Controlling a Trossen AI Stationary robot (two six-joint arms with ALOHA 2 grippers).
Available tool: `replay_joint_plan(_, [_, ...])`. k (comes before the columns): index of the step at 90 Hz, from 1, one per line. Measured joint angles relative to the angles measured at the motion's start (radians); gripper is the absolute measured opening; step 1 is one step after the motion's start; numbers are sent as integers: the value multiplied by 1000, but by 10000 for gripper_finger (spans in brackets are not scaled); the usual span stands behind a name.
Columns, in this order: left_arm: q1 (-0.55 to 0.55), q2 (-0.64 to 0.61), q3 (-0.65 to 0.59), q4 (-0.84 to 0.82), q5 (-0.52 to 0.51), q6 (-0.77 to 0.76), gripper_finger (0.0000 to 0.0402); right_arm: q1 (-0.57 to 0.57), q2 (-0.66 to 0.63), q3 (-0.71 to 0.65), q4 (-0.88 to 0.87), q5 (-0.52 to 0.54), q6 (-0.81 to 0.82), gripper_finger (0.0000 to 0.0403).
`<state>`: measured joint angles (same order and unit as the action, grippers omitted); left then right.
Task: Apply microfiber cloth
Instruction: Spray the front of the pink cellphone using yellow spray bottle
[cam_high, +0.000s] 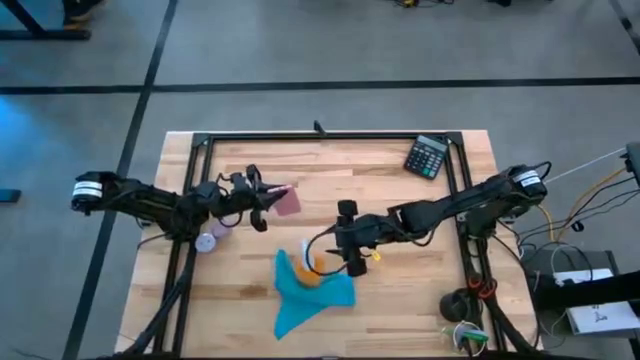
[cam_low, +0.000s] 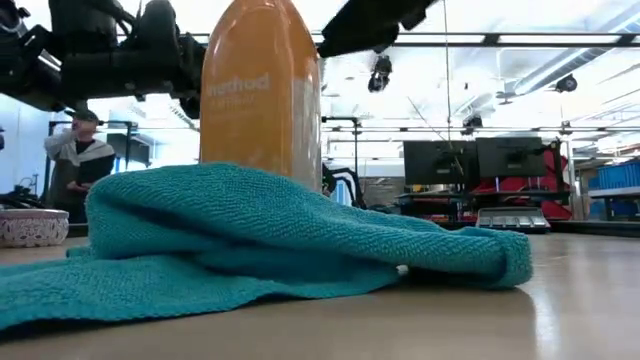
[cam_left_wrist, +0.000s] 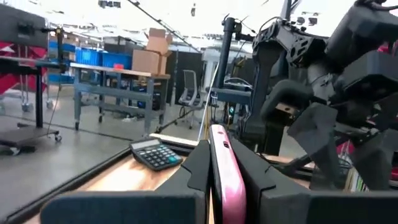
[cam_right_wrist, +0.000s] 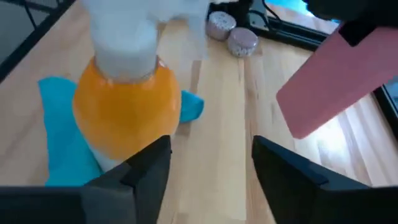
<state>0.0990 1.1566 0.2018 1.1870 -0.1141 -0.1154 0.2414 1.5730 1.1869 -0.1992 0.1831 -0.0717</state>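
The turquoise microfiber cloth (cam_high: 308, 292) lies crumpled near the table's front edge, also in the low view (cam_low: 250, 235). An orange spray bottle (cam_high: 316, 266) with a white top stands upright on it (cam_right_wrist: 127, 106). My right gripper (cam_high: 352, 262) hovers open just right of the bottle; the bottle stands beyond one finger (cam_right_wrist: 146, 171) and nothing is between the two. My left gripper (cam_high: 268, 205) is at the table's left middle, shut on a flat pink phone (cam_high: 287, 200). My left gripper pinches the pink phone's two flat faces between its fingers, at the end nearest the arm (cam_left_wrist: 225, 183). The fingers come level from the table's left. The phone sticks out past them toward the right, tilted and lifted clear of the table (cam_right_wrist: 345, 81).
A black calculator (cam_high: 428, 156) lies at the far right. Two small round tins (cam_high: 212, 236) sit under the left arm. A black frame (cam_high: 330, 137) borders the wooden top. Bare wood shows between the phone and the bottle. A person (cam_low: 80, 150) stands beyond the table.
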Motion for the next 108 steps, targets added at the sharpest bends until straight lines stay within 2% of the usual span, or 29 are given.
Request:
replay_joint_plan(24, [0,4,1,1,0,2,18,0,7,53,5,-47,76,347])
replay_joint_plan(38, [0,4,1,2,0,-7,18,0,13,56,57,-89,77,386])
replay_joint_plan(62, [0,-10,1,60,1,-48,18,0,15,25,174,-105,54,390])
replay_joint_plan(88, [0,-34,0,50,0,-59,18,0,53,-12,297,-142,59,390])
replay_joint_plan(108, [0,-36,90,-140,0,-48,18,0,92,-14,355,-175,35,390])
